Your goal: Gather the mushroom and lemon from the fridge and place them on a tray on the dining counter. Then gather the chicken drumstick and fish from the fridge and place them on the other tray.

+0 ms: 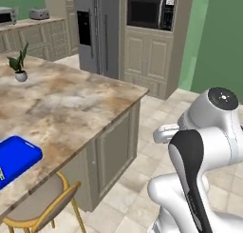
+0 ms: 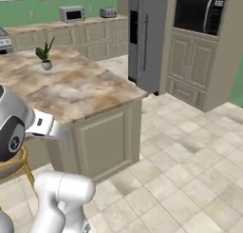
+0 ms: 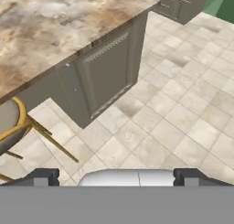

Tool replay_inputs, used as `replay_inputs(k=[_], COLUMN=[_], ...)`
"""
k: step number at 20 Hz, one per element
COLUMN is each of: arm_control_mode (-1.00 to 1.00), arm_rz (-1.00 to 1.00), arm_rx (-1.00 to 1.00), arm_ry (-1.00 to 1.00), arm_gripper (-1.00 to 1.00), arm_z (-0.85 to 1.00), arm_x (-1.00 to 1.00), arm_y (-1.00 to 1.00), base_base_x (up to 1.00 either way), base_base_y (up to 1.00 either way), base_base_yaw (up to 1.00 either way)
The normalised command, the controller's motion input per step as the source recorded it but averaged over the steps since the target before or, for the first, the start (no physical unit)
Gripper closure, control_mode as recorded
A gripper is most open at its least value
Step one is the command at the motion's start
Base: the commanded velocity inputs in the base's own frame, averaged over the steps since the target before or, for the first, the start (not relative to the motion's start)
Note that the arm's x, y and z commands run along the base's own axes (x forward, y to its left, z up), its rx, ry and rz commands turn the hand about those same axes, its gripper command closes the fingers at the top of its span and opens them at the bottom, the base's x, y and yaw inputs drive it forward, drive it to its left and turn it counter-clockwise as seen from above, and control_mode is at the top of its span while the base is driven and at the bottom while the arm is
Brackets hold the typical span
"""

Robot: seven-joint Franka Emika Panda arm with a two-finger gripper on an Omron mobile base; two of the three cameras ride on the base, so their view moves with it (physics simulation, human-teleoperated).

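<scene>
Both base views look forward and down from behind the white arm, one from each side, and share the brown marbled stone bench [image 1: 71, 103], the tall grey fridge [image 1: 97, 30] and the small potted plant [image 2: 45, 53]. The hand view looks steeply down at the bench's corner, its beige cabinet door [image 3: 107, 74] and the tiled floor [image 3: 183, 122], much nearer.

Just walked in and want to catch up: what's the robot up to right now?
Nothing is being handled yet. The gripper is open and empty, pointing down at the tiled floor by the end of the dining counter. A blue tray sits at the counter's near edge, and a small potted plant stands farther back. The fridge across the room is shut, so no food has been fetched.
</scene>
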Motion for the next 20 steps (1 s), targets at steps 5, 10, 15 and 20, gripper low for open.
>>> replay_inputs(k=[5,10,15,20], arm_control_mode=[1.00,1.00,1.00,1.00], arm_rz=[0.00,0.00,0.00,0.00], arm_rx=[0.00,0.00,0.00,0.00], arm_ry=[0.00,0.00,0.00,0.00], arm_gripper=[-1.00,-1.00,-1.00,-1.00], arm_z=[0.00,0.00,0.00,0.00], arm_x=[0.00,0.00,0.00,0.00], arm_y=[0.00,0.00,0.00,0.00], base_base_x=[0.57,0.68,0.78,0.87], base_base_y=[-1.00,-1.00,-0.98,-0.82], base_base_yaw=[-0.01,0.00,0.04,0.15])
